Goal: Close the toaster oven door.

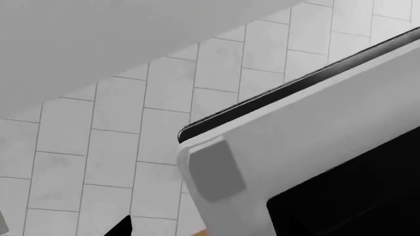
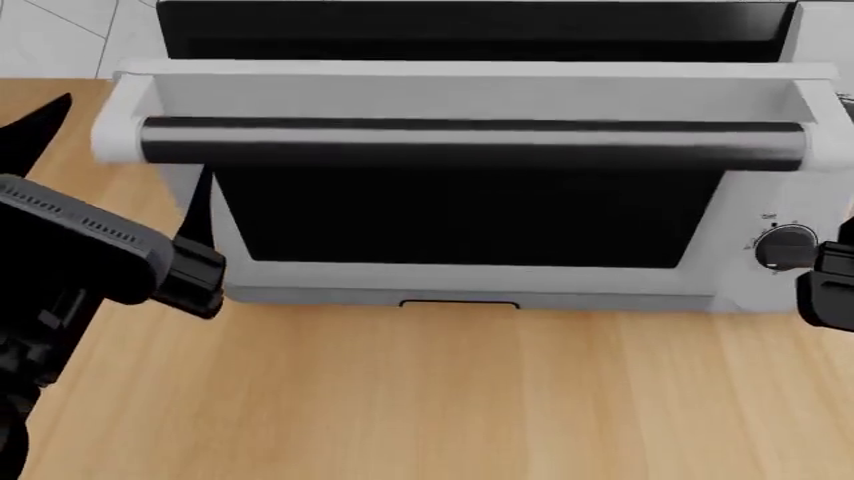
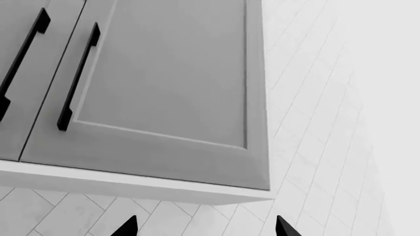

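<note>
The toaster oven [image 2: 761,210] stands on a wooden counter, its dark cavity showing along the top. The toaster oven door [image 2: 467,215] is partly open, its top leaning out toward me, with the black bar handle [image 2: 467,140] across it. In the left wrist view the door's corner [image 1: 308,142] and the handle [image 1: 276,96] fill the right half. My left gripper [image 1: 202,231] is open at the door's left edge; one fingertip [image 1: 121,227] shows, the other is lost against the dark glass. My right gripper [image 3: 204,228] is open and empty, pointing up at wall cabinets.
A black knob [image 2: 785,245] sits on the oven's right panel, close to my right arm [image 2: 827,290]. My left arm [image 2: 94,250] is low at the left. Wooden countertop [image 2: 441,400] lies in front. Grey cabinet doors [image 3: 164,73] hang over a tiled wall [image 1: 118,137].
</note>
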